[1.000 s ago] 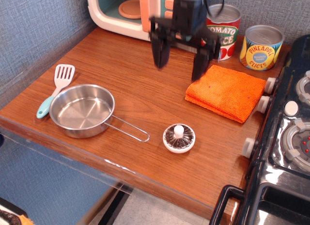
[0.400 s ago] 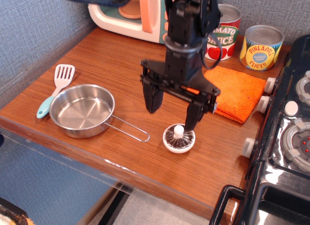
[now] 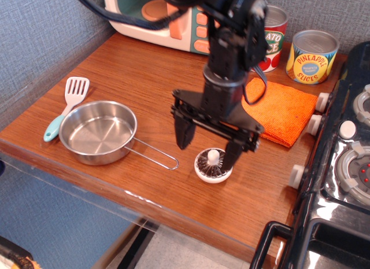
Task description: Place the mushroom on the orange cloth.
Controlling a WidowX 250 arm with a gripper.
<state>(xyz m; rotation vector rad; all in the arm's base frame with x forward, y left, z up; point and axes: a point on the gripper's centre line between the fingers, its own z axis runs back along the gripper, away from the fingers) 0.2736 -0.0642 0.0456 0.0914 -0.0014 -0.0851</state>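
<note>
While the mushroom [image 3: 213, 165] sits gills-up on the wooden worktop [image 3: 144, 101] near the front edge, a little right of the middle, the hand [image 3: 208, 148] hangs over it with its two dark fingers spread wide. The left finger [image 3: 184, 133] points down at bare wood just beside the mushroom's left rim, and the right finger [image 3: 233, 153] comes down at the cap's right rim; whether it touches the cap cannot be told. The white stem knob shows between the two fingers, and nothing is pinched.

The orange cloth [image 3: 283, 110] lies flat toward the right edge of the worktop, behind and to the right of the mushroom, apart from it; the black arm [image 3: 234, 49] covers the cloth's left corner. A cable [image 3: 115, 20] loops from the arm toward the back left.

Near the front left corner a steel pan [image 3: 98, 132] rests with its wire handle stretching rightward toward the mushroom, not reaching it. A spatula [image 3: 66, 106] with a white blade and teal handle lies just beside the pan's left rim. Along the back edge stand a toy microwave [image 3: 150, 14], a tomato can [image 3: 272, 40] partly hidden by the arm, and a pineapple slices can [image 3: 312, 56] near the back right corner. A toy stove [image 3: 347, 165] adjoins the right edge of the worktop.
</note>
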